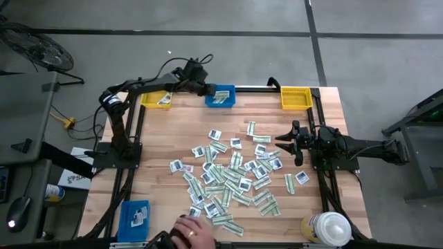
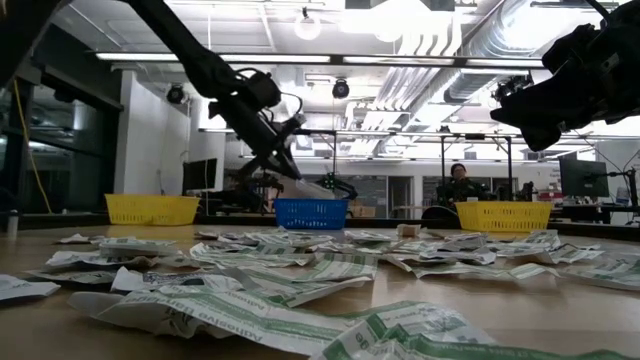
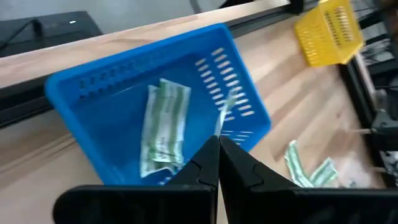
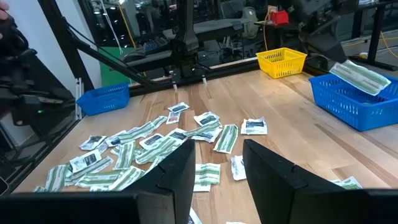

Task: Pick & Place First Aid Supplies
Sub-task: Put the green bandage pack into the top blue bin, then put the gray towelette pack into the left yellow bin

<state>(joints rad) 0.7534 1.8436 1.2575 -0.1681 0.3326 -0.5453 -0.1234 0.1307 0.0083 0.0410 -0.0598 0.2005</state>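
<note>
Left gripper (image 3: 217, 163) clenched on green strip (image 4: 360, 76) over blue bin (image 1: 220, 97), far edge; could snag rim, drop outside.

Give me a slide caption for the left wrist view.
Left gripper, shut, holds a green-and-white strip packet over the blue bin, where another packet lies.

green print on the nearest paper packets (image 2: 215, 318) in the low view reads "Adhesive". dark marks on the square white packets (image 4: 254, 126) on the table, not legible. no brand, number or sign readable anywhere else.
</note>
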